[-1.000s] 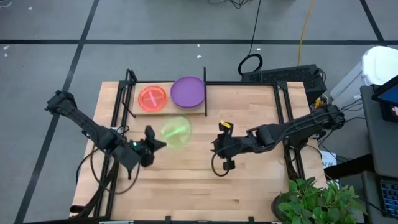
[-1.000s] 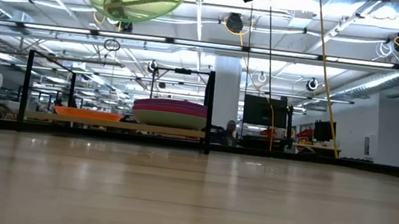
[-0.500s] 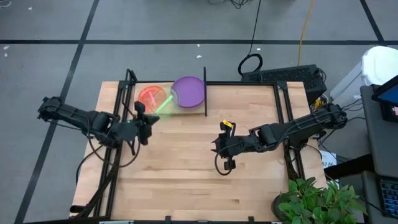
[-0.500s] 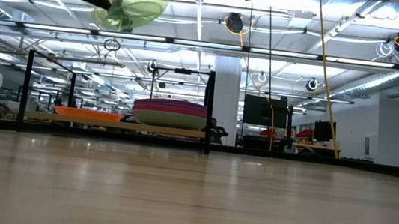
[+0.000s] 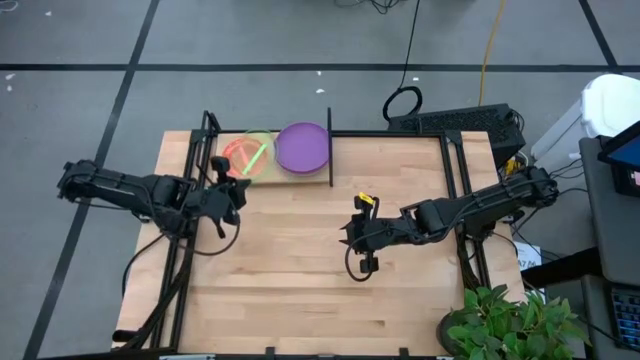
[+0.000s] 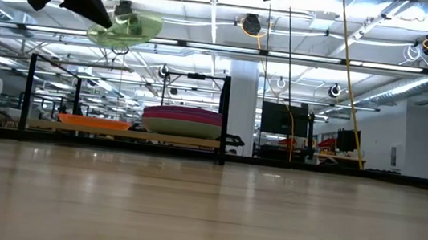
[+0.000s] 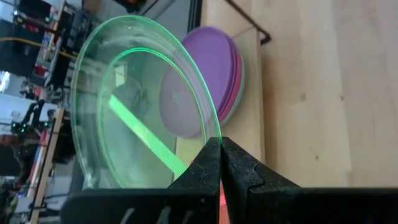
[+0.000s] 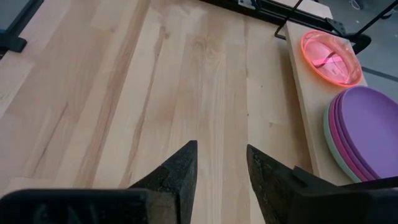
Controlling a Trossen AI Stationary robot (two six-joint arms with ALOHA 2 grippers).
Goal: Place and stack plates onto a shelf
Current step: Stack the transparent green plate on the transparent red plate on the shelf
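Observation:
A translucent neon-green plate [image 5: 251, 156] hangs in the air over the red plates [image 5: 240, 160] at the shelf's left end, with my left gripper [image 5: 237, 180] shut on it. The shelf [image 5: 318, 178] is a narrow wooden board in a black frame at the table's far side. A stack of purple, magenta and pale teal plates [image 5: 302, 147] rests flat on it beside the red ones. In the low view the green plate [image 6: 127, 29] floats well above the shelf [image 6: 123, 134]. My right gripper [image 5: 352, 240] waits open over the table's middle, holding nothing. My left gripper pinches the green plate's rim [image 7: 210, 132] between its two fingers, at the edge nearest the arm. The fingers come slanting down from the table's left side. The plate is lifted clear, clearly tilted, sticking out beyond the fingertips over the shelf.
The shelf's upright black posts [image 5: 329, 145] stand at its ends. Bare wooden tabletop [image 5: 300, 270] stretches between the shelf and the near edge. A potted plant [image 5: 510, 325] sits at the near right corner, and cables hang behind the table.
My left gripper has swung from the table's middle toward the far left, to the shelf, and has rolled. The green plate, still held, has gone from over the bare table to above the red plates and has tilted further from level.

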